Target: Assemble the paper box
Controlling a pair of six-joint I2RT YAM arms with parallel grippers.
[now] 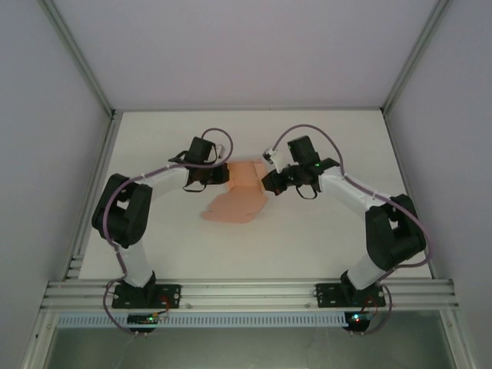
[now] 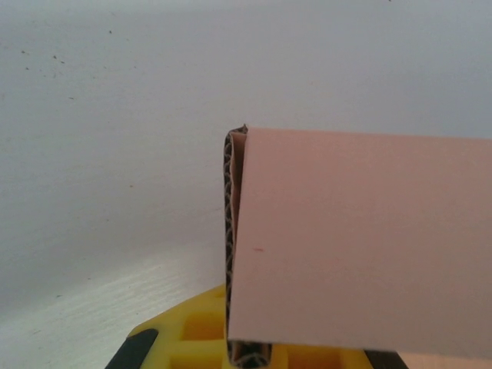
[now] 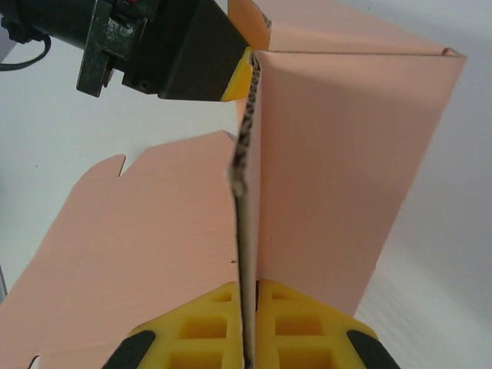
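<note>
1. Top external view: the paper box (image 1: 240, 192) lies mid-table (image 1: 330, 138), between the two arms. Part of it is flat on the surface and part is raised at the far end. The left gripper (image 1: 221, 175) meets its left side and the right gripper (image 1: 269, 183) its right side.
2. Left wrist view: the left gripper (image 2: 250, 352) is fully closed on a raised wall of the paper box (image 2: 361, 246). The corrugated edge stands upright between the yellow pads (image 2: 196, 330).
3. Right wrist view: the right gripper (image 3: 247, 327) is pinched shut on an upright card edge of the paper box (image 3: 338, 154). The left gripper (image 3: 173, 42) grips the far top corner. A flat flap panel (image 3: 131, 246) lies to the left.
4. Judgement on the step: a wall is being folded upright and held against its neighbour. To do it well, both grips should stay near the crease lines. One arm should act as the anchor while the other swings, so the card bends along the score, not mid-panel. Thin card creases or tears if the arms pull apart.
5. Container: the box is only half formed, with some walls up and the rest flat. Between the raised walls I see bare card, no contents.
</note>
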